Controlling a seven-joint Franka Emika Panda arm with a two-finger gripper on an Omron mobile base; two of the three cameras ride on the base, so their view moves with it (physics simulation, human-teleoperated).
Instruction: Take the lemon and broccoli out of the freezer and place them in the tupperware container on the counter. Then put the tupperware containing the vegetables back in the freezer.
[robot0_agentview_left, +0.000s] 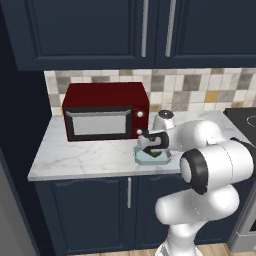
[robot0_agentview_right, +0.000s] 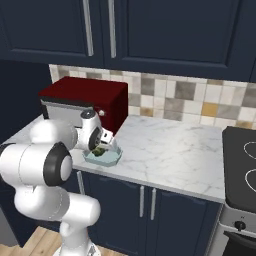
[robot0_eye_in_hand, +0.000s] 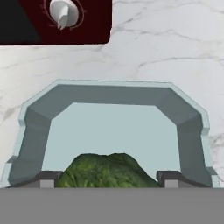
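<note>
Base views flank the counter (robot0_agentview_left: 90, 155), hand view apparently close above tupperware container (robot0_eye_in_hand: 109, 94)

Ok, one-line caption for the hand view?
End effector holds the broccoli over the tupperware container on the counter.

Dark navy upper cupboards (robot0_agentview_left: 100, 30) with silver bar handles hang above the hand. Behind it runs a tiled backsplash (robot0_agentview_right: 200, 102) (beige, grey and tan squares). A red microwave (robot0_agentview_left: 106, 111) sits just beyond the hand. Wooden floor (robot0_agentview_right: 30, 245) lies below, and a black stovetop (robot0_agentview_right: 242, 157) well to its right.
</note>
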